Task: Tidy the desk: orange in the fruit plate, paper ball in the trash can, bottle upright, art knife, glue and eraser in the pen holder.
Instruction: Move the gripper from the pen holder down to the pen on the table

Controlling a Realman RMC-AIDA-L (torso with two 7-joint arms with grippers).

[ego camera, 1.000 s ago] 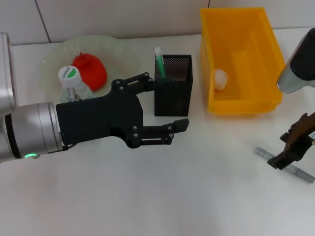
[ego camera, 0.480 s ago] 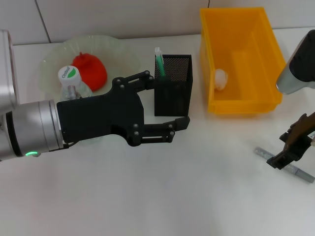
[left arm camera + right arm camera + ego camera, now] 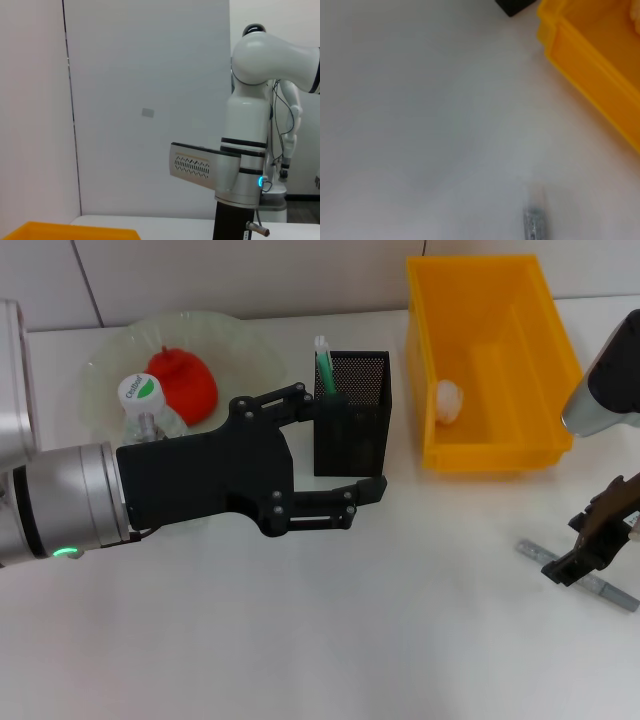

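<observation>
We see our left gripper [image 3: 350, 445], jaws spread and grasping nothing, hovering just beside the black mesh pen holder [image 3: 350, 426], which has a green-and-white glue stick [image 3: 323, 365] in it. Our right gripper [image 3: 590, 545] sits over the flat grey metal art knife [image 3: 578, 576] on the white desk [image 3: 330, 640]; whether it's clenched, we cannot tell.

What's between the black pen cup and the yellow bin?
Nothing. In the head view, only bare white desk separates the pen holder from the yellow bin.
</observation>
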